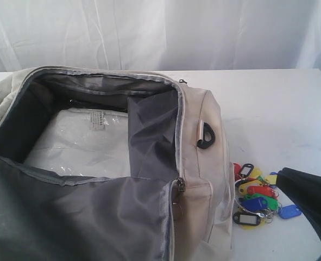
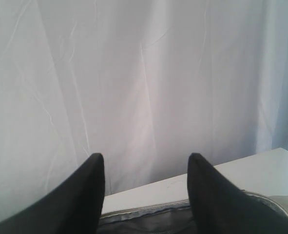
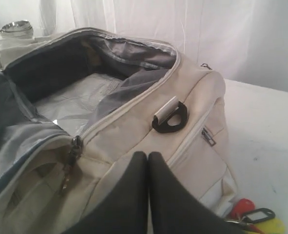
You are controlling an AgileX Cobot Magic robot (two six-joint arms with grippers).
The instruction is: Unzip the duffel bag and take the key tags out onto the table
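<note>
The cream duffel bag (image 1: 201, 163) lies unzipped on the table (image 1: 279, 103), with its dark grey lining showing. The key tags (image 1: 255, 198), in red, blue, green, yellow and black, lie in a bunch on the table just right of the bag. My right gripper (image 1: 284, 178) hovers beside them, shut with nothing between its fingers. In the right wrist view it (image 3: 147, 155) points at the bag's side (image 3: 134, 126), and the key tags (image 3: 253, 217) sit at the frame's corner. My left gripper (image 2: 146, 156) is open and empty above the bag's rim (image 2: 148, 213); the exterior view does not show it.
A clear plastic-wrapped white packet (image 1: 79, 144) lies inside the bag. A black D-ring (image 1: 206, 136) sticks out of the bag's side, and the zipper pull (image 1: 179, 186) hangs at the opening's near end. A white curtain (image 1: 160, 32) backs the table. A metal-rimmed object (image 3: 16, 28) stands behind the bag.
</note>
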